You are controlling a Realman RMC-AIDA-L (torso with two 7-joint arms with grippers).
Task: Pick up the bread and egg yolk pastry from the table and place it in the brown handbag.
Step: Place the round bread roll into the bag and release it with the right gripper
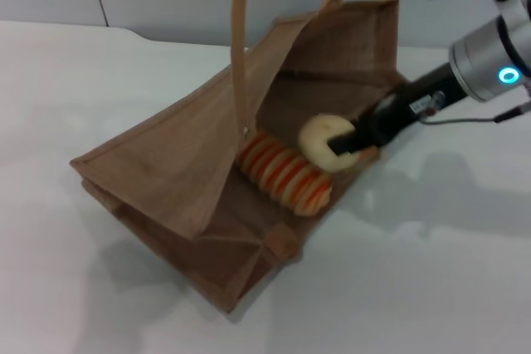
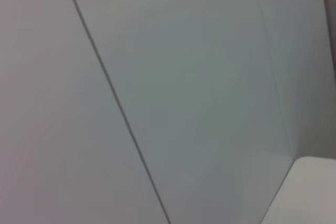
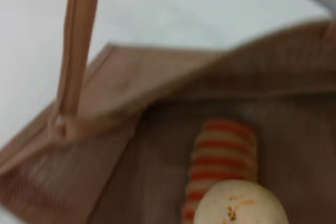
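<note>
The brown handbag (image 1: 174, 180) lies tipped on its side on the white table, mouth facing right. Inside its mouth rests the bread (image 1: 284, 173), an orange-striped ridged loaf, seen too in the right wrist view (image 3: 223, 156). My right gripper (image 1: 348, 148) reaches into the bag's mouth from the right and is shut on the egg yolk pastry (image 1: 322, 140), a pale round bun held just above the loaf's near end (image 3: 240, 204). The left gripper is out of view; its wrist camera faces a blank wall.
One tan handle of the bag stands up from the upper rim of the opening (image 3: 79, 45). White table (image 1: 431, 279) surrounds the bag. The right arm (image 1: 489, 55) comes in from the upper right.
</note>
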